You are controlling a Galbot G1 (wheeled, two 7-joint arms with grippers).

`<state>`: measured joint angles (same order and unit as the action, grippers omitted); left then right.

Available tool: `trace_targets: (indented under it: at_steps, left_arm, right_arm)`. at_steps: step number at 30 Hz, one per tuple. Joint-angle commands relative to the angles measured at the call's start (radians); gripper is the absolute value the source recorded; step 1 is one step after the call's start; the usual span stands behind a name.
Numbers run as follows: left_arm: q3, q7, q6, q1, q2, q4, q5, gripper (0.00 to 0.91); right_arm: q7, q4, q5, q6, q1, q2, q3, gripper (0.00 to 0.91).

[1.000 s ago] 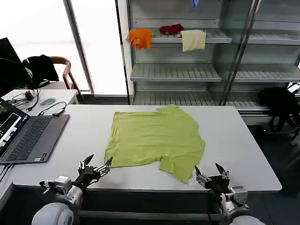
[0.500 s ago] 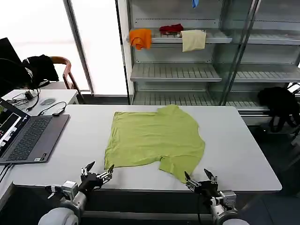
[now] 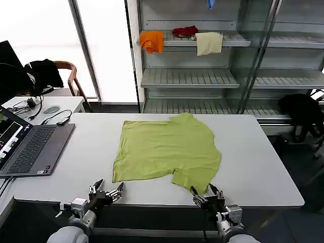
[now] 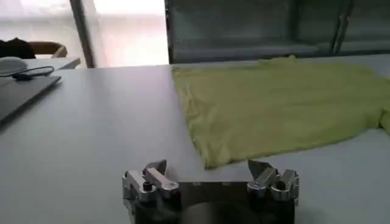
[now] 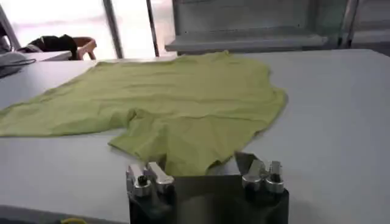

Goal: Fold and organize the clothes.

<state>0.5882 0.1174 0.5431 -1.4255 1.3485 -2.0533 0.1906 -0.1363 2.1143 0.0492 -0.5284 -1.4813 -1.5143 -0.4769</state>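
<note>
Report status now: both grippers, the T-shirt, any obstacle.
Left gripper open at near table edge. Right gripper open, by near sleeve. Green T-shirt flat, unfolded. Laptop off to left, not blocking.

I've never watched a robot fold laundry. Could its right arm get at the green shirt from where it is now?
Probably yes. The right gripper is open at the table's near edge, just short of the shirt's nearest sleeve, with nothing between them. The left gripper waits open near the hem corner.
</note>
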Motion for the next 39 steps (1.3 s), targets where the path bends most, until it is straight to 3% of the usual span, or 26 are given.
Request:
trace_targets:
  at_steps: [1,3,7,27,39]
  left_arm:
    - [-0.007,-0.006,0.0,0.02,0.008,0.018,0.053,0.514]
    - [-0.012,-0.007,0.001,0.028,0.012,0.031,0.049,0.222]
    - [-0.023,-0.006,0.002,0.038,0.019,0.054,0.032,0.02]
    - [-0.014,0.031,-0.026,0.028,0.003,0.007,0.008,0.0]
    - [-0.002,0.066,-0.068,0.076,0.023,-0.015,0.073,0.0]
  right_arm:
    - [-0.003,-0.015,-0.011,0.002,0.004,-0.005,0.011,0.171]
    - [-0.002,-0.015,-0.013,0.004,0.002,-0.005,0.011,0.081]
    - [-0.002,-0.014,-0.019,0.008,-0.001,-0.005,0.01,0.01]
    - [-0.014,0.031,0.005,0.077,-0.02,-0.015,-0.011,0.0]
    - [-0.014,0.044,0.041,0.075,0.042,-0.012,-0.026,0.0]
